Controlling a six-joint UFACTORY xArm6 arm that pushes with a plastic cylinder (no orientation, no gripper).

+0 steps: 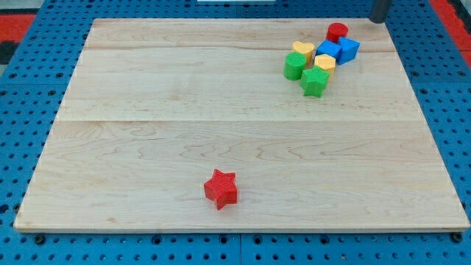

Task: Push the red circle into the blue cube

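The red circle (337, 32) stands near the board's top right, at the top of a tight cluster. The blue cube (349, 49) is just below and to the left of it, and they look to be touching or nearly so. A second blue block (328, 51) sits against the cube's right side, below and to the right of the red circle. My tip (378, 20) shows at the view's top right, at the board's top edge. It is up and to the right of the red circle and apart from every block.
In the same cluster are a yellow heart (302, 51), a second yellow block (324, 62), a green circle (294, 66) and a green star (315, 81). A red star (221, 188) stands alone near the bottom centre. The wooden board (147, 118) lies on a blue pegboard.
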